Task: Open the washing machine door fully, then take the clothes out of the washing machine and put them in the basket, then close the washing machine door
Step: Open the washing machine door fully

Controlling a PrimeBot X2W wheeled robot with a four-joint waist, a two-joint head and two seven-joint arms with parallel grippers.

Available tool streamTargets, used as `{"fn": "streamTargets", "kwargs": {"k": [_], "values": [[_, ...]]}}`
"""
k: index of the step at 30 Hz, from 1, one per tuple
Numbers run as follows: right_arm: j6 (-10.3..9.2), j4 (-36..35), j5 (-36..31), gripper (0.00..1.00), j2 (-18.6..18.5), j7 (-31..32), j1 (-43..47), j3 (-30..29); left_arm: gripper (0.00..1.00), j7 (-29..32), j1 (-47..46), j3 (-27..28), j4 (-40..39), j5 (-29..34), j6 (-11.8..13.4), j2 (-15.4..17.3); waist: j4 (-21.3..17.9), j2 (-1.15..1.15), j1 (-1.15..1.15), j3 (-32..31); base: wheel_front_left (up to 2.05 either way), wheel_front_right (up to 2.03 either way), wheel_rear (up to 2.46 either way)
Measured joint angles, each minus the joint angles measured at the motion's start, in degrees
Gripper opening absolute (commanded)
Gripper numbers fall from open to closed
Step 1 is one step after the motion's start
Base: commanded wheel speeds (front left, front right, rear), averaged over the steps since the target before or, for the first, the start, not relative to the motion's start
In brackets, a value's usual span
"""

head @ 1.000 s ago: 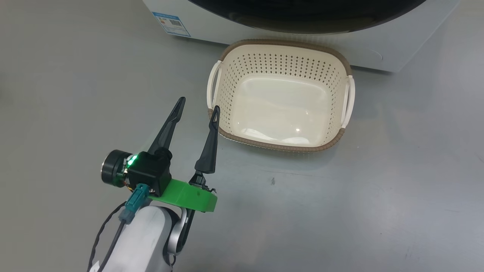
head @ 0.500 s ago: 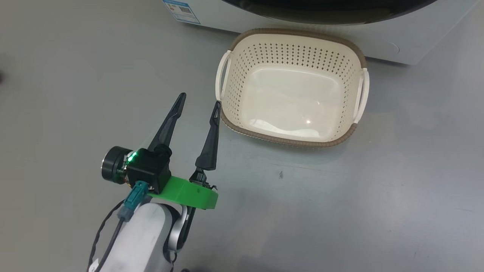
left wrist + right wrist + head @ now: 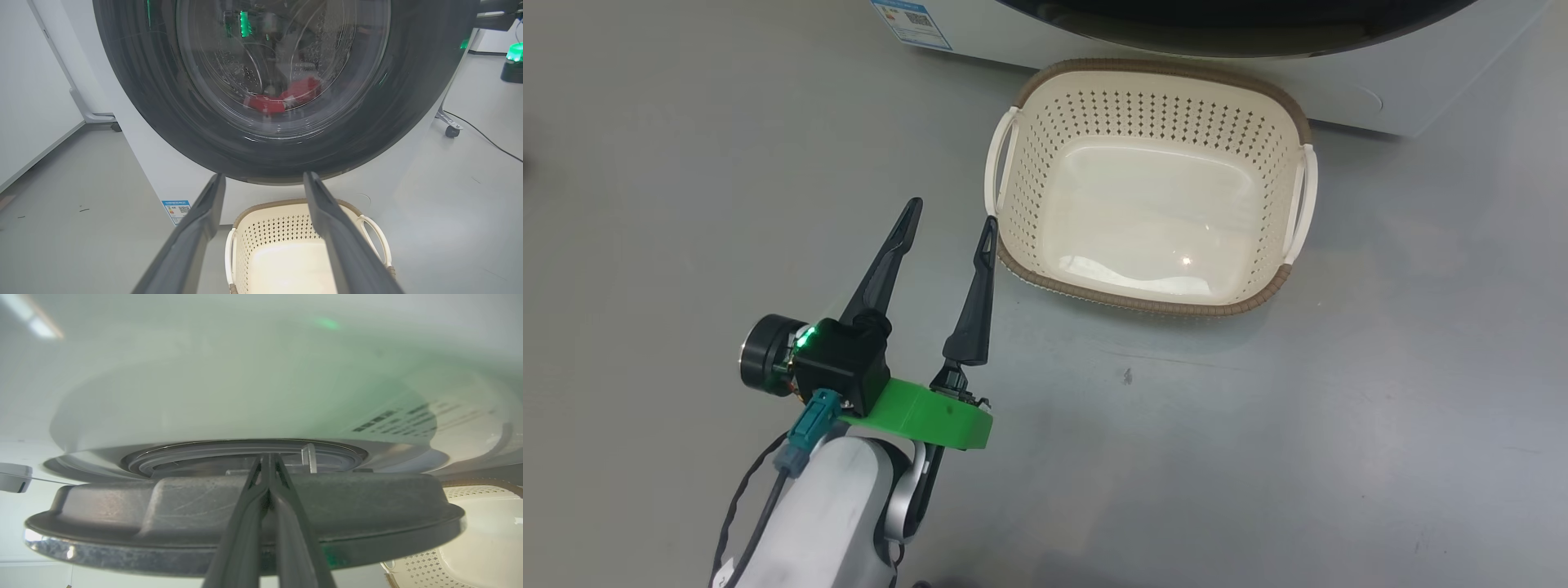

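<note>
"Two hands, two different jobs. Why does the left hand (image 3: pixel 952 212) hang spread wide with nothing in it?"

"Ready for the reach, I reckon. It hovers just beside the basket (image 3: pixel 1143 309) and is aimed at the washing machine door (image 3: pixel 163 102). The clothes (image 3: pixel 282 98) lie red at the bottom of the drum (image 3: pixel 241 75), seen through the door, so nothing is out yet."

"And the right hand (image 3: pixel 267 456)?"

"Its fingers are pressed together with nothing pinched. They lie across what looks like the door's grey inner side, tips toward the gasket (image 3: pixel 163 457) (a hook, I'd guess, to swing the door wide). Whether they bear on it, I can't tell."

"Basket's well placed."

"It's empty, on the floor (image 3: pixel 1258 457) right in front of the washing machine (image 3: pixel 1339 98), below the door, so a short drop does it. Mind, the door could pass close over its rim."

"And the room?"

"The floor is smooth and grey, with a few small dark marks (image 3: pixel 1127 376). There's a white wall panel (image 3: pixel 32 81) to one side, and a wheeled stand (image 3: pixel 449 128) and a cable (image 3: pixel 486 141) to the other."
</note>
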Motion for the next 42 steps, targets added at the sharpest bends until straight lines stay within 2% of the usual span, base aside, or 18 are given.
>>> {"fn": "streamTargets", "kwargs": {"k": [8, 17, 42], "values": [[0.91, 1.21, 1.48, 0.0, -0.22, 4.05, 0.04, 0.56, 1.0, 0.0, -0.04, 0.78, 0.03, 0.03, 0.0, -0.04, -0.75, 0.0, 0.0, -0.37, 0.0, 0.0, 0.0], [3.64, 1.75, 3.39, 0.0, -0.07, 8.08, 1.42, 1.34, 1.0, 0.0, -0.05, 1.16, 0.64, 0.03, 0.0, -0.05, -1.64, 0.0, 0.0, -1.04, 0.0, 0.0, 0.0], [6.84, 2.25, 5.64, 0.0, 3.66, 15.39, 10.83, 4.44, 1.0, 0.0, 0.71, 1.6, 3.37, 0.18, 0.0, -0.05, -3.45, 0.0, 0.0, -6.93, 0.0, 0.0, 0.0]]}}
